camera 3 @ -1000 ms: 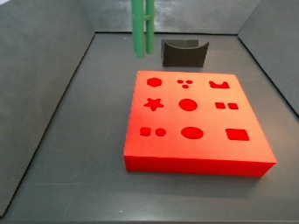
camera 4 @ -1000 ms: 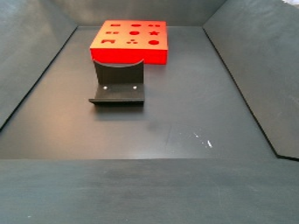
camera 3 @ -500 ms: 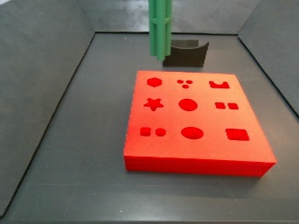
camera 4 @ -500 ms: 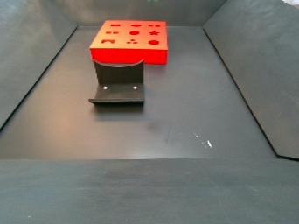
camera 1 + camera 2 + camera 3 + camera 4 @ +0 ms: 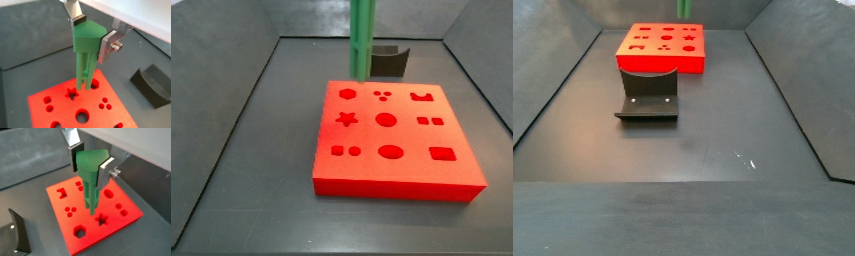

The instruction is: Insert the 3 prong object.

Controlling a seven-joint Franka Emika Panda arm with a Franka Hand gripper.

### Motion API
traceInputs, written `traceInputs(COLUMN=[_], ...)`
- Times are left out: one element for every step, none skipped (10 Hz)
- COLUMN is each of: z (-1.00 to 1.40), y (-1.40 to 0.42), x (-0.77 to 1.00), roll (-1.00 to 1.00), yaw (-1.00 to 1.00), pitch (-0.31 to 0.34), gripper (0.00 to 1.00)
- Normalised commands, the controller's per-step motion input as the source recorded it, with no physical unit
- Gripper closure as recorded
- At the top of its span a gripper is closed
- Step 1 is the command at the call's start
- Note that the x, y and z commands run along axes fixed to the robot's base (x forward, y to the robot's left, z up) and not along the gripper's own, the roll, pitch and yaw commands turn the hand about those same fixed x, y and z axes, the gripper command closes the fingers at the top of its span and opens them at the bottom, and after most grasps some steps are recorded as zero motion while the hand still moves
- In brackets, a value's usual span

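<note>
My gripper (image 5: 93,32) is shut on the wedge-shaped head of the bright green 3 prong object (image 5: 85,55), also in the other wrist view (image 5: 90,188). The piece hangs upright, rods pointing down, above the red block (image 5: 392,150). In a side view the rods (image 5: 364,40) come down over the block's far edge, just left of the three small round holes (image 5: 382,96). The tips stand clear above the block. The gripper itself is above the top of both side views. Only the piece's lower tip (image 5: 683,10) shows in the other side view.
The red block (image 5: 123,213) has several cut-out holes of different shapes. The dark fixture (image 5: 388,60) stands on the floor just behind the block, also seen in a side view (image 5: 648,100) and in both wrist views (image 5: 155,86). Grey walls enclose the dark floor.
The green piece has moved to the right with the gripper, from left of the fixture to over the block's far edge. The block and fixture have not moved.
</note>
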Motion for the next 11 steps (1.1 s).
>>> traceInputs(z=[-0.58,-0.21,0.00,0.03,0.05,0.00,0.00,0.00,-0.03,-0.20,-0.32], y=[0.23,0.03,-0.01,-0.12,-0.14,-0.02,0.00,0.03,0.01,0.12,0.27], x=[0.92,0.91,0.78,0.49,0.54,0.46,0.42,0.38,0.58,0.56,0.31], roll=[0.11,0.14,0.13,0.12,0.13,0.20,0.34,0.35,0.23,0.17,0.00], yaw=[-0.09,-0.02,0.00,0.23,0.33,0.30,0.27,0.18,-0.01,-0.31,-0.72], pitch=[0.254,0.251,0.137,-0.004,-0.087,-0.133,-0.101,-0.051,0.007,0.059,0.096], gripper=[1.00,1.00,1.00,1.00,1.00,1.00,1.00,1.00,1.00,1.00,1.00])
